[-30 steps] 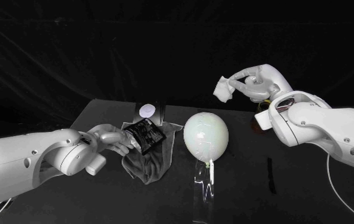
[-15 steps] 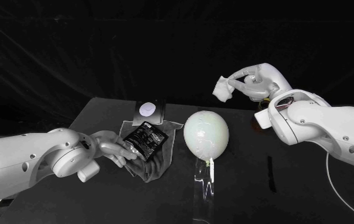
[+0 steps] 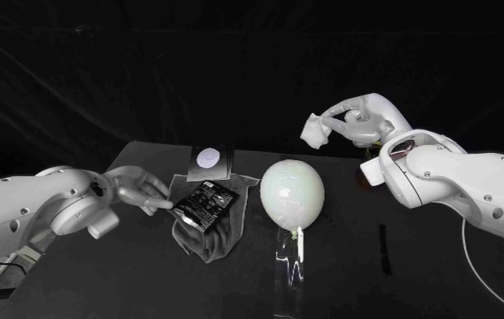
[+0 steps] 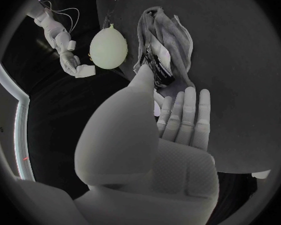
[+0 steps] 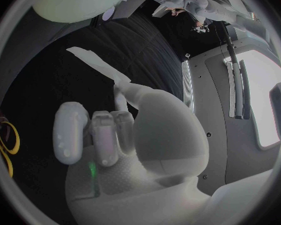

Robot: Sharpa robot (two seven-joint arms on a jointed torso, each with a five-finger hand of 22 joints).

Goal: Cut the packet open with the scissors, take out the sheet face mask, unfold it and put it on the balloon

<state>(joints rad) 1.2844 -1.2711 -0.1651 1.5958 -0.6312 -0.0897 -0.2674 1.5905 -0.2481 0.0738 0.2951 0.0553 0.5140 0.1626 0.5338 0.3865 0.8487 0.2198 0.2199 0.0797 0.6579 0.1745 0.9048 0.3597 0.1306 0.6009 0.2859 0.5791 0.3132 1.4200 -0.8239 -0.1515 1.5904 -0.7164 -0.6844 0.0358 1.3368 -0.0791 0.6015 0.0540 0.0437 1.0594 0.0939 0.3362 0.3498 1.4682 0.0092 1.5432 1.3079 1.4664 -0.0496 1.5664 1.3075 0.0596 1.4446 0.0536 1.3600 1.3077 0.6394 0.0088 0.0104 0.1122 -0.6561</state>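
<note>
The pale balloon [image 3: 292, 192] stands upright on a clear stand mid-table and also appears in the left wrist view [image 4: 108, 48]. The black packet [image 3: 206, 204] lies on a grey cloth [image 3: 213, 231] left of the balloon. My left hand [image 3: 137, 188] hovers just left of the packet, fingers spread, holding nothing; its fingers [image 4: 185, 116] reach toward the packet [image 4: 160, 70]. My right hand [image 3: 360, 121] is raised above the table's right side and pinches the folded white sheet mask [image 3: 315, 130], which shows as a pale strip [image 5: 98, 68] in the right wrist view.
A dark card with a pale round spot [image 3: 211, 158] stands behind the cloth. The yellow-handled scissors [image 5: 6, 145] show in the right wrist view. A thin dark strip [image 3: 385, 250] lies on the table at the right.
My left hand let go of the packet, which now lies on the cloth, and drew back to the left with fingers apart. The right hand stays raised with the mask.
</note>
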